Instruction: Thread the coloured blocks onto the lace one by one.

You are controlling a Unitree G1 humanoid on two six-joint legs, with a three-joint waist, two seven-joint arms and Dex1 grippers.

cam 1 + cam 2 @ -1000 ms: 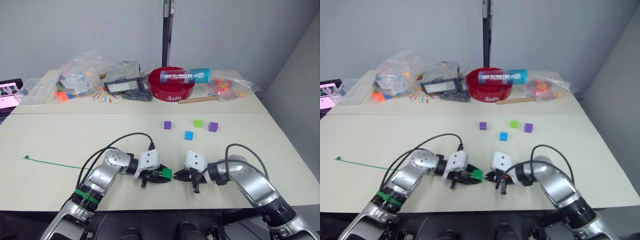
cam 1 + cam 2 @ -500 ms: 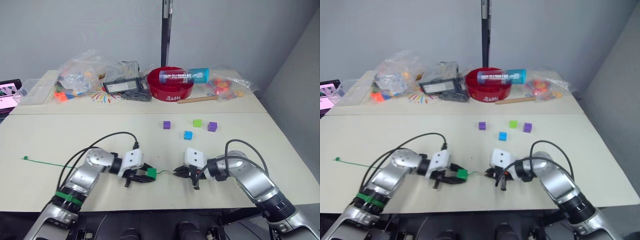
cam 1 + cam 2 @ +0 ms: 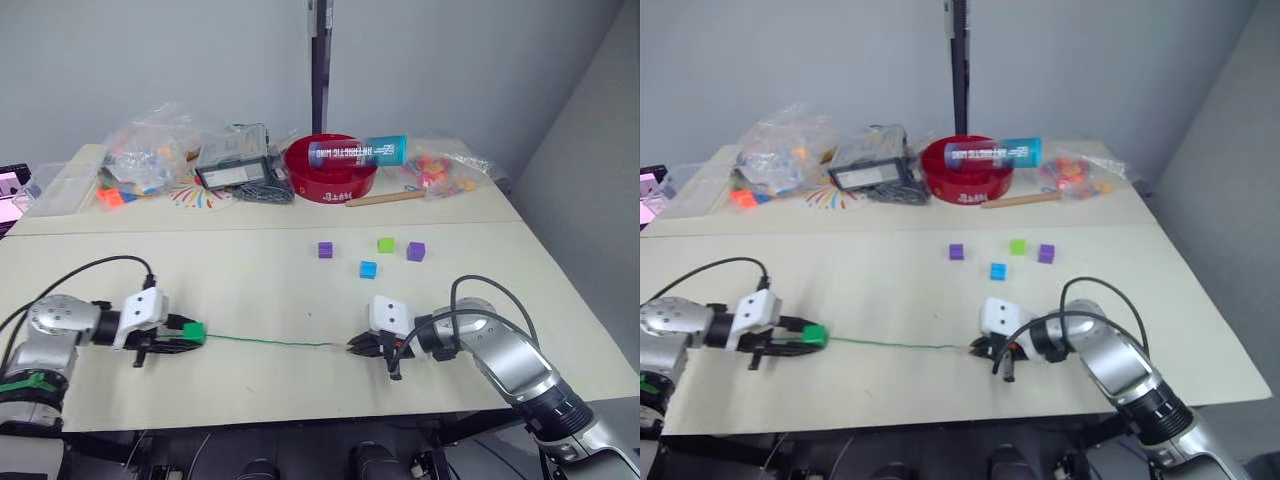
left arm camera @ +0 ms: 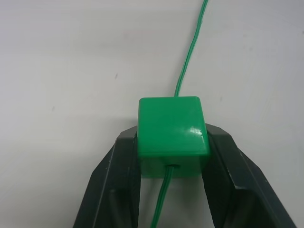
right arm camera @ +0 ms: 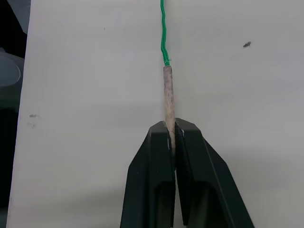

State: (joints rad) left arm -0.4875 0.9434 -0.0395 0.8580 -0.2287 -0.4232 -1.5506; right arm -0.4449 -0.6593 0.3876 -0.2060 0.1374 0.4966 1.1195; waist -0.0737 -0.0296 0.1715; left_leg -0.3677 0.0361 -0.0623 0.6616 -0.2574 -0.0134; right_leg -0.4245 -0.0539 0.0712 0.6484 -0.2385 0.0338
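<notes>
My left gripper [image 3: 186, 336] is shut on a dark green block [image 3: 193, 331] low over the table's left part. The thin green lace [image 3: 270, 342] runs through this block [image 4: 173, 128] and out its far side [image 4: 187, 61]. It stretches straight across the table to my right gripper [image 3: 357, 345], which is shut on the lace's pale stiff tip [image 5: 167, 90]. Loose blocks lie further back on the right: a purple one [image 3: 325, 250], a light green one [image 3: 386, 244], a second purple one [image 3: 415, 251] and a blue one [image 3: 368, 269].
On the rear table stand a red bowl [image 3: 330, 172] with a blue tube [image 3: 357, 152] lying across it, a wooden stick [image 3: 385, 198], a black device [image 3: 232, 165] and clear bags of toy pieces [image 3: 150, 155] [image 3: 440, 170]. A seam [image 3: 250, 229] divides the two tables.
My left gripper has carried the dark green block far to the left along the lace, which now lies drawn out straight. My right gripper has stayed put on the tip.
</notes>
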